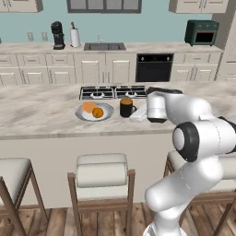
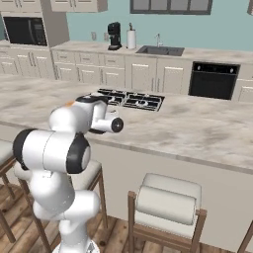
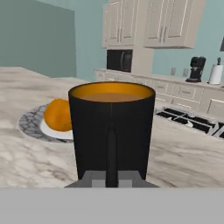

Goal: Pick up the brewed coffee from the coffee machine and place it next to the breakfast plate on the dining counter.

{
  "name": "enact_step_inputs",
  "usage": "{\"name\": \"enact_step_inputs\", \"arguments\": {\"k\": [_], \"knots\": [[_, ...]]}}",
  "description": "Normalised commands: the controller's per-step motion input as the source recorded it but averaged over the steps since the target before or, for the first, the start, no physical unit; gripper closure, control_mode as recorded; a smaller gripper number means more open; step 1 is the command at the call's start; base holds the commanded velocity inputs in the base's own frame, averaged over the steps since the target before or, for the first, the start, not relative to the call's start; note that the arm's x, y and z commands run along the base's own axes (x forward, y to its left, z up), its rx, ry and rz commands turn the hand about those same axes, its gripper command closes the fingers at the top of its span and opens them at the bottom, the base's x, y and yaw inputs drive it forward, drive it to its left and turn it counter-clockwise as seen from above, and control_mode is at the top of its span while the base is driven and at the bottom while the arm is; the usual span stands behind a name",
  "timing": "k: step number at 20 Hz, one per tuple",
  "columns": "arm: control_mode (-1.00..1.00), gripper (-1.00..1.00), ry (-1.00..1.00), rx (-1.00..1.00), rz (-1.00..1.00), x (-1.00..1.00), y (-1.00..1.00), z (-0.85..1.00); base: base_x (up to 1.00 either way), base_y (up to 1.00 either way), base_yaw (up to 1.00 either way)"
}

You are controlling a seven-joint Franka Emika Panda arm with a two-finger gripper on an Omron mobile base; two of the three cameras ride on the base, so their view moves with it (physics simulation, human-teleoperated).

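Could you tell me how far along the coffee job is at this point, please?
Mostly done: the mug of coffee is away from the coffee machine and is held over the dining counter near the breakfast plate. In hand: the gripper holds the mug by its handle. Left: set the mug down beside the plate, release it and draw the arm back.

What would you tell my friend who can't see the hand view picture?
A black mug of brewed coffee is held close up over the dining counter, its handle facing the camera. Behind it to the left sits the breakfast plate with orange pastry; the coffee machine is far back.
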Motion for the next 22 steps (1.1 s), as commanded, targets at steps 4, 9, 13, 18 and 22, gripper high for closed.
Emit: {"name": "enact_step_inputs", "arguments": {"k": [4,9,13,18,22], "knots": [[-1.0,1.0,-0.01,-0.02,0.08,0.17,0.0,-0.26,0.0,0.0,0.0],[-1.0,1.0,0.0,-0.02,0.05,0.14,0.12,-0.02,0.0,0.0,0.0],[-1.0,1.0,0.0,-0.01,0.04,0.46,0.14,-0.1,0.0,0.0,0.0],[-1.0,-1.0,0.0,-0.02,0.03,0.26,0.11,-0.2,0.0,0.0,0.0],[-1.0,-1.0,0.0,-0.03,0.01,-0.01,0.03,-0.01,0.0,0.0,0.0]]}}
